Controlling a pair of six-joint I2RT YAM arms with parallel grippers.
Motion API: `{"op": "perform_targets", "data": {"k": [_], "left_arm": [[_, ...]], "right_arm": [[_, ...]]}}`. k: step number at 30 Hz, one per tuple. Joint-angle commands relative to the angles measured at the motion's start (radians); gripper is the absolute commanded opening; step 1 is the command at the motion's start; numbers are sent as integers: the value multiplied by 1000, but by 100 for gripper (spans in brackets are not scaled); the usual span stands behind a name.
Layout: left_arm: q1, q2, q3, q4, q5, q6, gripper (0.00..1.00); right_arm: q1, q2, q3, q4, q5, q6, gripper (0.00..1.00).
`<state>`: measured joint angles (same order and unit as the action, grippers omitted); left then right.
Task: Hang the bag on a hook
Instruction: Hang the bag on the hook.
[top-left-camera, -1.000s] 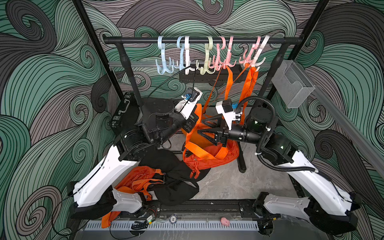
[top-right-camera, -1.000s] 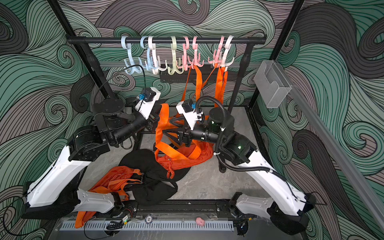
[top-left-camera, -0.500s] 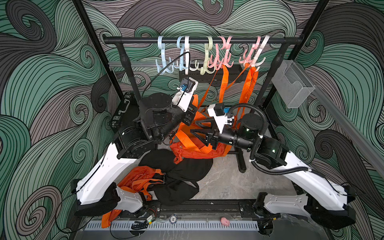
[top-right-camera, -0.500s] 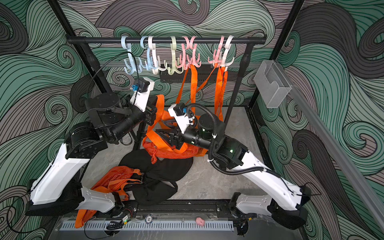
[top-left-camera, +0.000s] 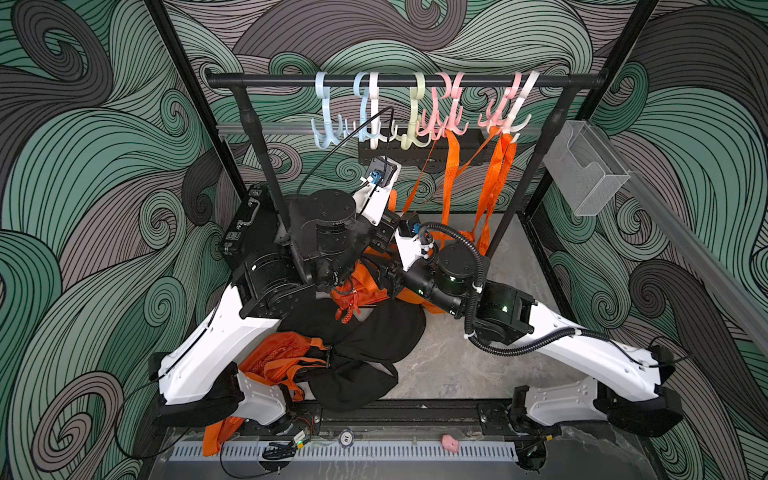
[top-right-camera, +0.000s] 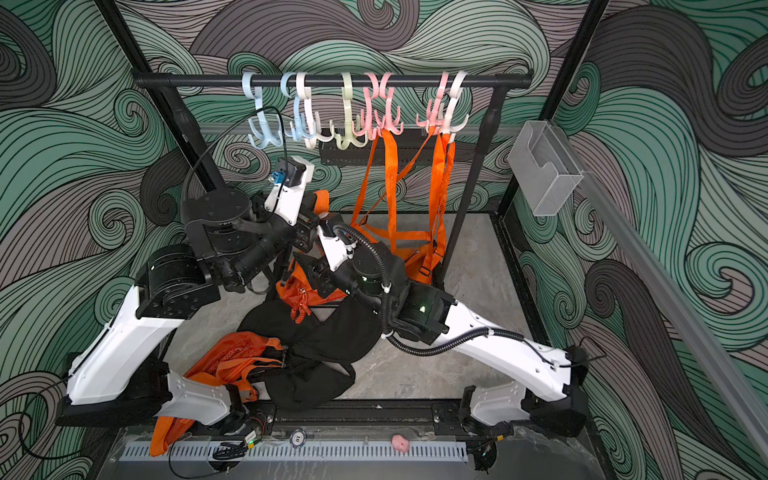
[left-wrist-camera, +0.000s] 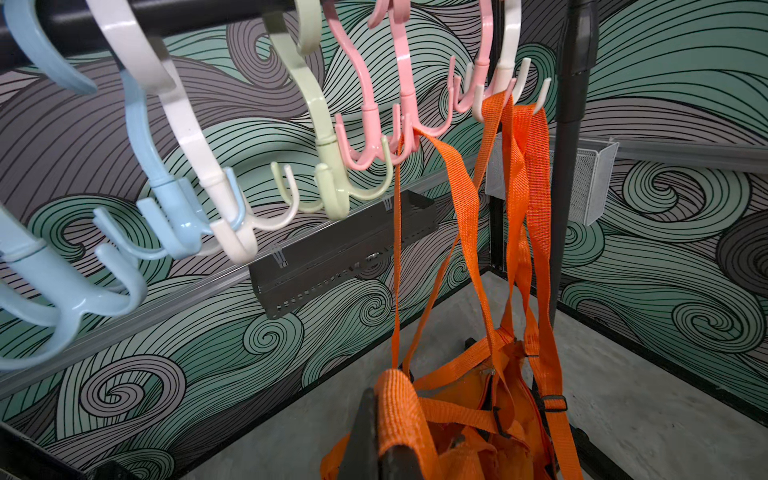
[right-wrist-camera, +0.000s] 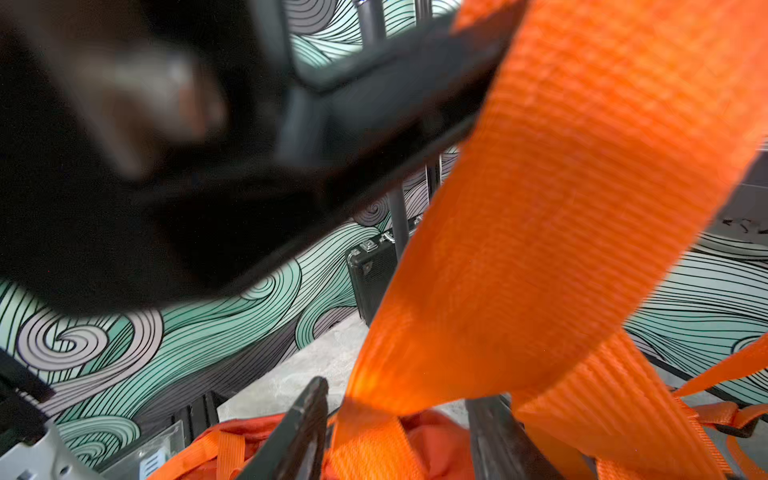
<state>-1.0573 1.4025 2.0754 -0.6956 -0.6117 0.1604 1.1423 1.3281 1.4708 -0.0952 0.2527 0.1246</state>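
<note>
— Starting big: where does the black rail (top-left-camera: 403, 81) sit?
— Across the back edge of the table (top-left-camera: 478, 365), high up, with plastic hooks (top-left-camera: 374, 112) in a row. The pink and white ones at its right end carry the hung bags (top-right-camera: 415, 249).
— And our orange bag (top-left-camera: 363, 286)?
— Lifted over the table's middle, between both arms. Its body sags just above the black bag (top-left-camera: 374, 345).
— Its orange strap (left-wrist-camera: 399, 395)?
— It runs up from the bag, long axis roughly vertical, and loops over the left gripper (left-wrist-camera: 380, 440), which is clenched on it.
— Nearest free hook?
— The green hook (left-wrist-camera: 332, 195), bare, lying above the pinch and toward the back edge. The left arm is nearer, so I judge it should carry the loop up and over a prong.
— The right gripper (right-wrist-camera: 399, 432)?
— Lower on the same webbing, jaws apart, straddling it without pinching.
</note>
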Motion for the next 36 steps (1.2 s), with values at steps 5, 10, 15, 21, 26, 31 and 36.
{"op": "perform_targets", "data": {"k": [5,10,15,21,26,31,36], "left_arm": [[-21,-12,28,35,-82,-9,0],[-23,-22,20,45,-114,21,0],[-23,-32,-20,99,-173,100,0],[-23,-14,-34,137,-197,156,0],[-17,0,-37,168,-201,207,0],[-4,75,17,174,-136,247,0],[34,157,119,163,-54,233,0]], "right_arm": [[4,25,-14,90,89,44,50],[4,-24,-49,49,163,36,15],[2,-142,-117,36,192,-12,7],[0,-194,-110,2,182,-92,0],[-44,-233,-42,-40,127,-141,0],[-200,-196,152,-179,-40,-109,0],[-302,-105,362,-292,-176,-88,0]]}}
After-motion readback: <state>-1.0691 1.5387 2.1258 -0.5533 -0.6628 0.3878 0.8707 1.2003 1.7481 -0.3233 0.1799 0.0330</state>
